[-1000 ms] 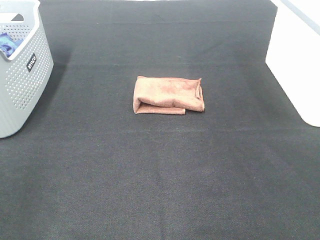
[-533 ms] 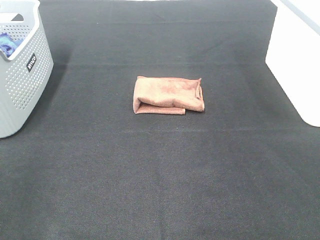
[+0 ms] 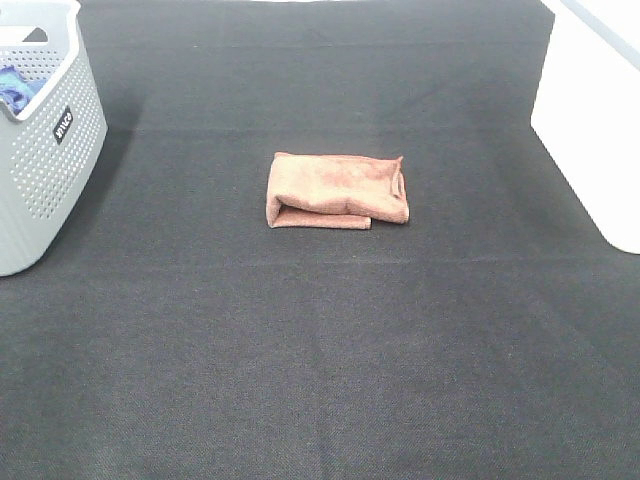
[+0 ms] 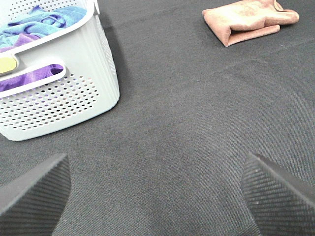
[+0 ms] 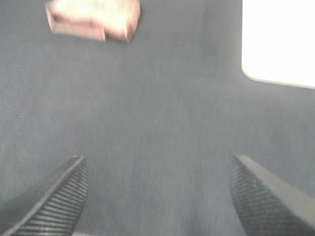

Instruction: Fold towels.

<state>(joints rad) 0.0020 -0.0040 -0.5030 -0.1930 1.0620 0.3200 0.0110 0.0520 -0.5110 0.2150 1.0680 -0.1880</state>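
Observation:
The reddish-brown towel (image 3: pixel 336 190) lies folded into a small rectangle on the black table mat, a little behind the middle. It also shows in the left wrist view (image 4: pixel 248 19) and, blurred, in the right wrist view (image 5: pixel 93 18). Neither arm shows in the exterior high view. My left gripper (image 4: pixel 157 189) is open and empty over bare mat, well away from the towel. My right gripper (image 5: pixel 160 194) is open and empty over bare mat, also far from the towel.
A grey perforated basket (image 3: pixel 50 150) stands at the left edge and holds blue and purple cloths (image 4: pixel 37 27). A white box (image 3: pixel 595 120) stands at the right edge. The black mat (image 3: pixel 320 350) covers the table.

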